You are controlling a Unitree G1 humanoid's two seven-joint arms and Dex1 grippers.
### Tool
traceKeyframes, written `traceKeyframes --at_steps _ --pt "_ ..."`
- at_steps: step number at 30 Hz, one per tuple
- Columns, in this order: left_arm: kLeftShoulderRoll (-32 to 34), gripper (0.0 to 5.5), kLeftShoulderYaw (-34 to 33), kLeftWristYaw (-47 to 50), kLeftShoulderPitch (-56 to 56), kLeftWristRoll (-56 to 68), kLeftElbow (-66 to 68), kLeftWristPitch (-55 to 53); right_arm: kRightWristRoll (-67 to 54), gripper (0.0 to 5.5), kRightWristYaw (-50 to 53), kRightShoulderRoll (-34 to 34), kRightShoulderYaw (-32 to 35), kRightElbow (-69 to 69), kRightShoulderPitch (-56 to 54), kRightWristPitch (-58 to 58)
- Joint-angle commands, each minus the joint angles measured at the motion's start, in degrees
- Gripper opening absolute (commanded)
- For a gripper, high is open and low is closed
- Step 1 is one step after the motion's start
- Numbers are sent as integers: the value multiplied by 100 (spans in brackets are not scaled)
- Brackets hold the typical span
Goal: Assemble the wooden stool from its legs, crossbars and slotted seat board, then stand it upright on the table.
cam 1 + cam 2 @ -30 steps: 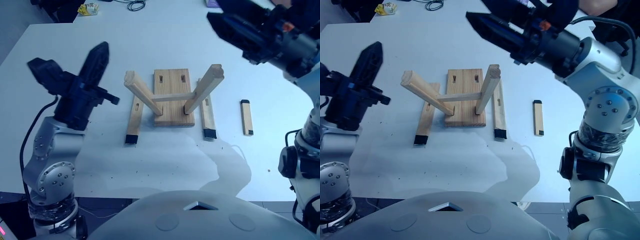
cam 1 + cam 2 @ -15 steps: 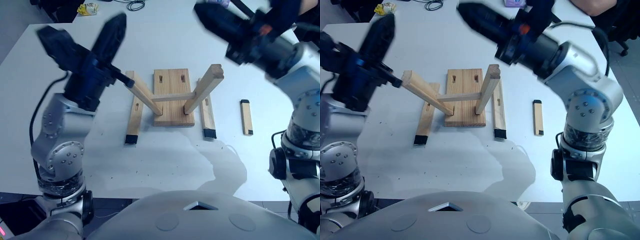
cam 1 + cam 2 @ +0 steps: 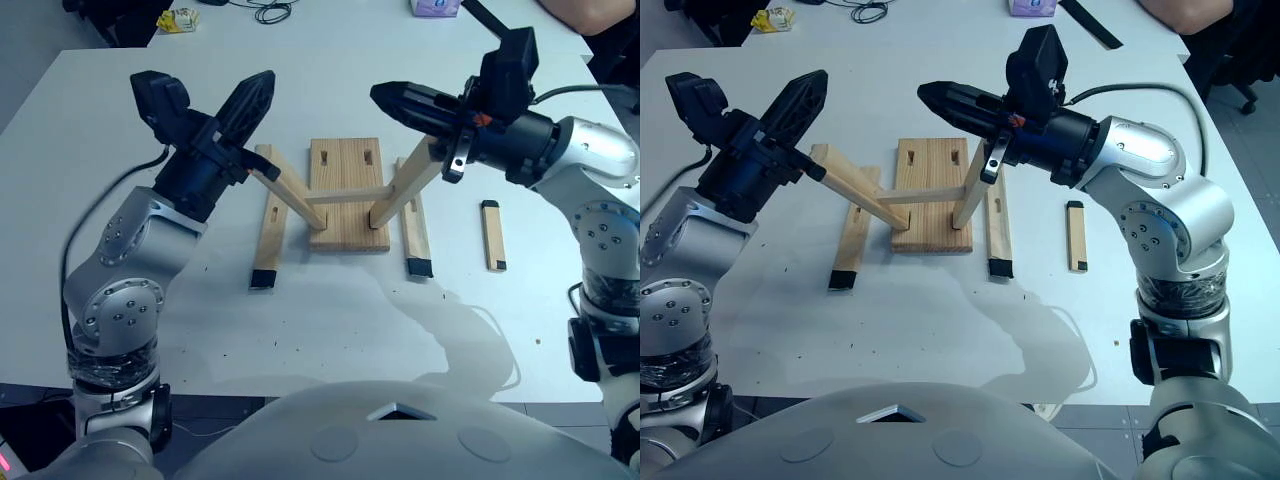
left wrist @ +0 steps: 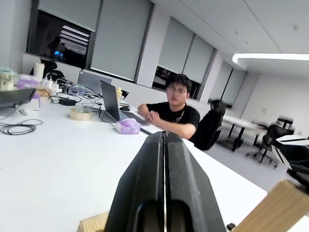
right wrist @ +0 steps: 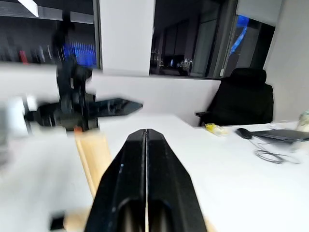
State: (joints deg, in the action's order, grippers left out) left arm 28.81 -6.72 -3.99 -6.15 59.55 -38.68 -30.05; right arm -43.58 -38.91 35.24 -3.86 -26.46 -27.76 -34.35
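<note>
The slotted seat board [image 3: 345,160] lies flat at the table's middle. Two legs stand tilted in its slots, the left leg [image 3: 290,188] and the right leg [image 3: 408,180], joined by a thin crossbar [image 3: 345,197]. Two more legs lie flat beside the board, one on the left [image 3: 270,235] and one on the right [image 3: 416,240]. A short crossbar [image 3: 492,235] lies farther right. My left gripper [image 3: 264,83] is shut and holds nothing, just above the left leg's top end. My right gripper [image 3: 380,94] is shut, with nothing in it, hovering left of the right leg's top.
At the table's far edge lie a yellow packet [image 3: 178,17], a coiled cable [image 3: 272,10] and a purple box [image 3: 435,7]. Bare white table [image 3: 340,320] stretches in front of the parts and out to the left.
Both arms have swung inward and down: the left gripper to the left leg's top, the right gripper beside the right leg's top. The wooden parts have not moved.
</note>
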Motion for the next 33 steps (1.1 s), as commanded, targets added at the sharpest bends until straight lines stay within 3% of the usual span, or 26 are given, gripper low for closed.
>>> traceKeyframes --at_steps 1,5,12,16,18,19,22,26,33 --pt "43 0 781 -125 678 -317 276 -699 190 2 -52 -79 -367 311 207 -408" --pt "-74 0 256 -136 322 -216 143 -278 -443 2 142 -436 46 265 63 -547" --pt "-492 0 -1345 246 -793 980 39 864 -2966 2 1102 -1030 1676 794 -762 -774" --pt "-499 0 -2032 496 -813 1293 374 1186 -3191 2 1475 -835 2295 1651 -1224 -682" --pt "-466 0 -2077 528 -465 966 674 1116 -2909 2 1408 -656 2377 2011 -1259 -650" --pt "-453 0 -2006 537 -260 685 850 1047 -2594 2 1273 -534 2265 2127 -1169 -619" --pt "-532 0 -1608 349 496 -263 1297 963 -454 2 628 28 898 2546 -506 37" --pt "-652 0 -1139 -52 1159 -826 1488 953 1113 2 -74 445 -224 2763 246 814" --pt "-537 0 -181 -939 2013 -1451 1028 702 2311 2 -1029 309 -844 3153 260 1796"
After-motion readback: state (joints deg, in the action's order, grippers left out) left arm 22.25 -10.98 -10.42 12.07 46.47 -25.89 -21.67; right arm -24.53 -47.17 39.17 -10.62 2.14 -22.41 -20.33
